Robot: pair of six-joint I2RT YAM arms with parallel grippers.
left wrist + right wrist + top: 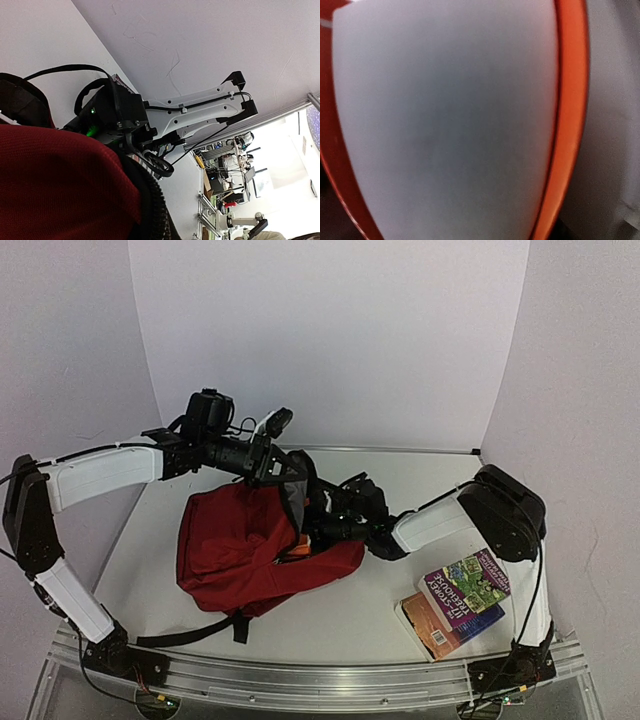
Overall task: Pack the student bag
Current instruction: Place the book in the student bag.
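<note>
The student bag (pixel 240 550) lies slumped on the white table (pixel 420 480), a little toward 9 o'clock from the middle, with its mouth turned toward 2 o'clock. A strip of grey lining (pixel 294 498) shows at that opening. One black strap (pixel 190 635) trails off the bag's 6 o'clock edge toward the near rail.

The left arm arches over from the 9 o'clock side. The left gripper (pixel 283 468) sits at the bag's 12 o'clock rim with its jaws pressed together. The rim looks pinched and lifted there. Its wrist camera sees red cloth and the black zipper (pixel 152 205) pressed right up against the lens.

The right arm comes in from 3 o'clock, and the right gripper (pixel 318 532) is pushed up to the bag's mouth. An orange-edged thing (pixel 297 546) pokes out of the opening just beside it. The right wrist view is filled by a pale, blurred surface with an orange border (far too close to read as anything). No finger shows, so I cannot tell whether those jaws are clamped on it or standing apart.

Down at 4 o'clock from the bag, well apart from it, two books lie stacked. A green and purple book (pixel 465 585) rests askew on an orange book (pixel 432 625).
</note>
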